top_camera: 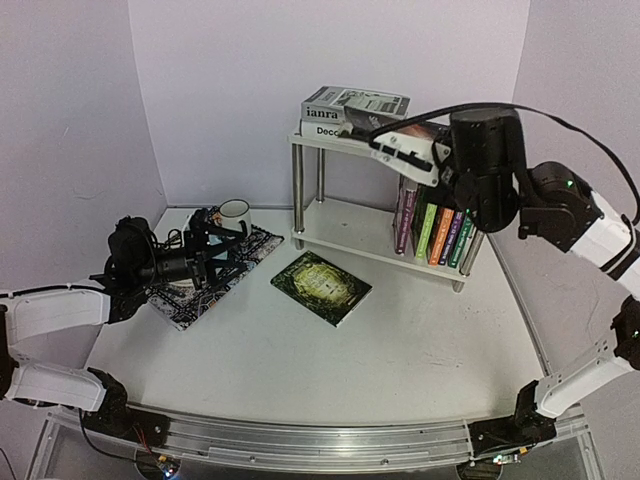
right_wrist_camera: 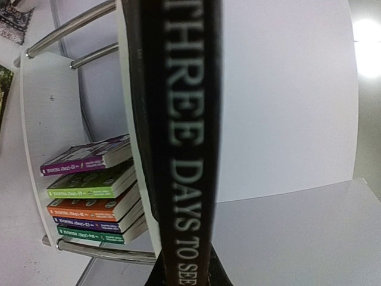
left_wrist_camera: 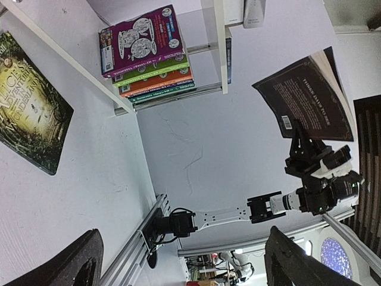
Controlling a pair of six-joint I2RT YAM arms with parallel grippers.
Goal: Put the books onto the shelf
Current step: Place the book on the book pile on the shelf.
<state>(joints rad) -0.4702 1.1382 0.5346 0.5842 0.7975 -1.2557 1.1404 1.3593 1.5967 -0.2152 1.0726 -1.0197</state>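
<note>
**Dark paperback at the top board, placement pending**

The right gripper was clamped on a dark book, held edge-on at the top board of the shelf, beside the flat stack. The left gripper hung over the placemat, jaws apart, holding nothing. Recommendation: level the book and clear the board edge (upright books stood directly below), then release. A green book lay flat on the table.

Colourful books upright on shelf, green book lying flat, dark book gripped
</note>
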